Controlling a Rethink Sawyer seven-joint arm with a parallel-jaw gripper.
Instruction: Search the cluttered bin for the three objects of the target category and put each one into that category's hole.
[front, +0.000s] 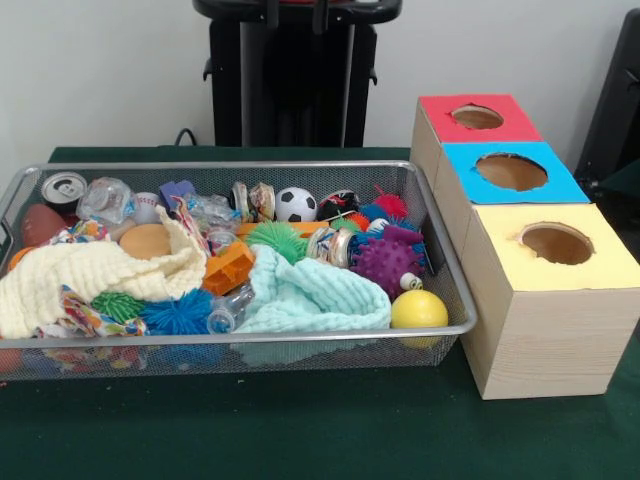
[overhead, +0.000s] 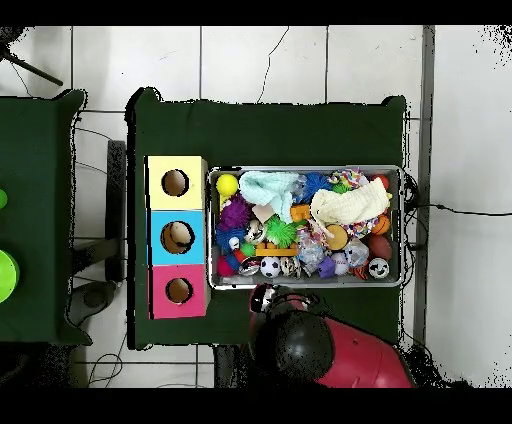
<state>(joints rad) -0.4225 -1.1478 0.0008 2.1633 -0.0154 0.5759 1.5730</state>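
Green cloth covers the tabletop (front: 300, 430). My claw (overhead: 262, 298) hangs just outside the wire bin (front: 440, 250) — I cannot tell whether it is open or closed. Inside the bin lie a soccer ball (front: 295, 204), a purple spiky ball (front: 386, 260) and a yellow ball (front: 419, 310) among cloths. Beside the bin stand three boxes — red hole (front: 477, 117), blue hole (front: 511, 171), yellow hole (front: 556, 243).

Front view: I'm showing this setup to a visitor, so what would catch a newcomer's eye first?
Probably the wire mesh bin on the green table, heaped with toys and cloths: a purple spiky ball and a yellow ball at its right end, a cream knitted cloth at its left. Beside the bin's right end stands a row of three wooden boxes, each with a round hole, topped red, blue and yellow.
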